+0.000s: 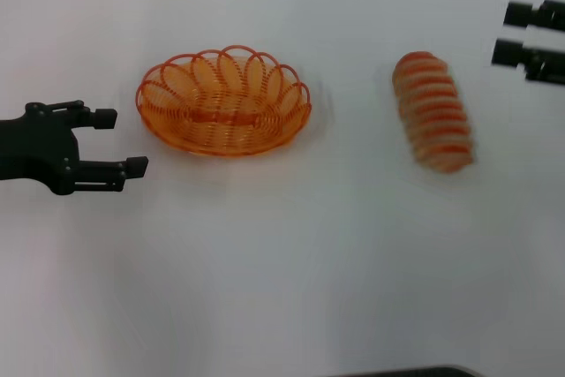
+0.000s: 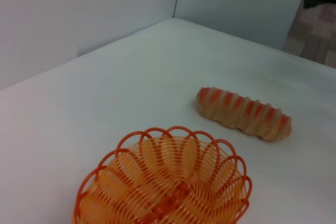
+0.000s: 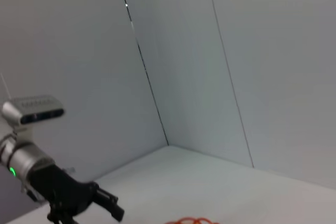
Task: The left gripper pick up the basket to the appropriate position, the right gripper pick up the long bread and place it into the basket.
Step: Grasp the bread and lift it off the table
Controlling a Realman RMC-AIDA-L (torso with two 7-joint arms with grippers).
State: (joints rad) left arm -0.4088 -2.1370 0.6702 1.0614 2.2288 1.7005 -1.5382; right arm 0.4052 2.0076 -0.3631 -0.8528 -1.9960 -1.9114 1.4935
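Left claw (image 1: 124,142) open just left of empty basket (image 1: 223,103) on table (image 1: 282,262); long bread (image 1: 433,111) well right; right claw (image 1: 503,33) far right, fingers apart.

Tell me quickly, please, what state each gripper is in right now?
Left gripper: open, empty, beside the basket.
Right gripper: open, empty, at the table's far right, beyond the bread.

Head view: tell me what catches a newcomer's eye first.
The orange basket sits empty on the white table, with the striped bread lying apart on its right. The left tool hovers open just left of the basket; the right tool is at the far right edge.
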